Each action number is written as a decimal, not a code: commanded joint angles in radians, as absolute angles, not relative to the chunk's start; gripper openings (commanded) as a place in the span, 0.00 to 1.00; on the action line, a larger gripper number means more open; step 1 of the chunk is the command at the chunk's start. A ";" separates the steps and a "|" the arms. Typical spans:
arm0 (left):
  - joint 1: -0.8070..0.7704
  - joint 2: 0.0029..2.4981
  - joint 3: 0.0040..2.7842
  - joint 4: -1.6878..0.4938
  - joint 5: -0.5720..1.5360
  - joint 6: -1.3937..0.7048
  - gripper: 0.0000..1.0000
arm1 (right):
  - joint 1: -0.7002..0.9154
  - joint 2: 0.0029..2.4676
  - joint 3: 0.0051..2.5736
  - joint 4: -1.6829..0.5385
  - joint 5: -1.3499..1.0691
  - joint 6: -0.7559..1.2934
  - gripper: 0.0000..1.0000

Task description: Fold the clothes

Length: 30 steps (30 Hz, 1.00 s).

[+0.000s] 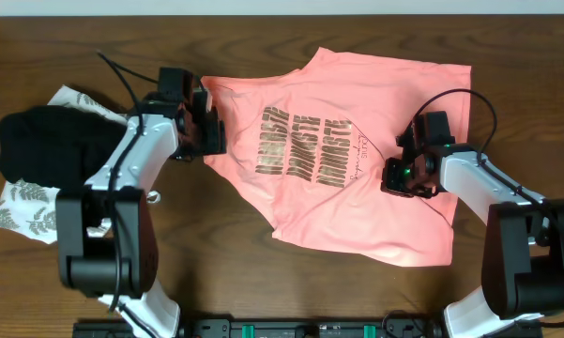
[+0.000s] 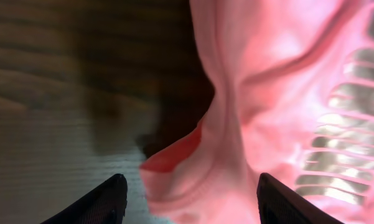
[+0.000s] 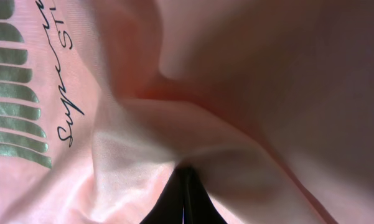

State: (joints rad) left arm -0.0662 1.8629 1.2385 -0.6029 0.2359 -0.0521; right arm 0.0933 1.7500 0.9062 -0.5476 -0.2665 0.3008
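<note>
Dark wooden worktop (image 1: 263, 28) carries the pink T-shirt (image 1: 357, 84), spread centrally. We see the left tool (image 1: 210, 130) released astride its edge, the right tool (image 1: 394, 177) clenched on its fabric; a black garment (image 1: 38, 141) partly hides leaf-print cloth (image 1: 23, 208).

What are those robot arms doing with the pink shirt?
Two robot arms are working on a pink T-shirt spread on a wooden table. The right gripper is shut, pinching a bunch of the shirt's cloth. The left gripper is open, with the shirt's edge between its fingers, not gripping yet.
</note>
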 commanded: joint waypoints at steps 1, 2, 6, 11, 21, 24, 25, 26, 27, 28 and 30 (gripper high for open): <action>-0.062 1.929 1.242 -0.603 0.254 -0.033 0.60 | 0.105 1.805 0.888 -0.554 -0.205 0.315 0.01; -0.062 1.942 1.242 -0.602 0.254 -0.033 0.54 | 0.105 1.805 0.888 -0.554 -0.205 0.314 0.01; -0.062 1.949 1.242 -0.612 0.253 -0.034 0.06 | 0.105 1.805 0.888 -0.554 -0.206 0.314 0.01; -0.062 1.895 1.283 -0.736 0.105 -0.076 0.06 | 0.105 1.805 0.888 -0.565 -0.196 0.314 0.01; -0.062 1.788 1.328 -0.831 -0.012 -0.096 0.06 | 0.105 1.805 0.888 -0.598 -0.118 0.313 0.01; -0.062 1.779 1.328 -0.863 -0.081 -0.095 0.06 | 0.105 1.805 0.888 -0.598 -0.115 0.314 0.01; -0.062 1.779 1.328 -0.878 -0.104 -0.095 0.07 | 0.105 1.805 0.888 -0.598 -0.115 0.314 0.01; -0.062 1.779 1.328 -0.891 -0.124 -0.095 0.07 | 0.105 1.805 0.888 -0.598 -0.115 0.314 0.01; -0.062 1.779 1.328 -0.905 -0.142 -0.096 0.10 | 0.105 1.805 0.888 -0.598 -0.115 0.314 0.01; -0.062 1.779 1.328 -0.916 -0.160 -0.105 0.11 | 0.105 1.805 0.888 -0.598 -0.115 0.314 0.01; -0.062 1.779 1.328 -0.936 -0.213 -0.122 0.21 | 0.105 1.805 0.888 -0.598 -0.112 0.314 0.01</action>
State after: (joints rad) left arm -0.0673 1.7897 1.3163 -0.9192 -0.0826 -0.0902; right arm 0.0948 1.7550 0.9192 -0.5800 -0.2420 0.3038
